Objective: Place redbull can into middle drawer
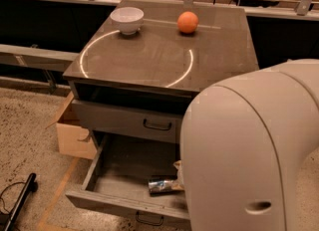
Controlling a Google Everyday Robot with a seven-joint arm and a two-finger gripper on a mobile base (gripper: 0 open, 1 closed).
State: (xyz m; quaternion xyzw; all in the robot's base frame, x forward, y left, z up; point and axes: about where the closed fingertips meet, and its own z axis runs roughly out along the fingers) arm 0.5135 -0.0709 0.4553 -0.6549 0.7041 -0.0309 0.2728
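Note:
The redbull can (161,185) lies on its side on the floor of the middle drawer (119,202), near the drawer's front right. The drawer is pulled out wide, with its small black handle (149,220) at the bottom edge of the view. My gripper (178,171) shows only as a small pale part just right of and above the can. The rest is hidden behind my big white arm (249,155). Whether it touches the can cannot be told.
The upper drawer (124,120) is closed. A white bowl (127,19) and an orange ball (188,22) sit on the cabinet top (149,56). A cardboard box (72,135) stands left of the cabinet. A black object (17,200) lies on the floor.

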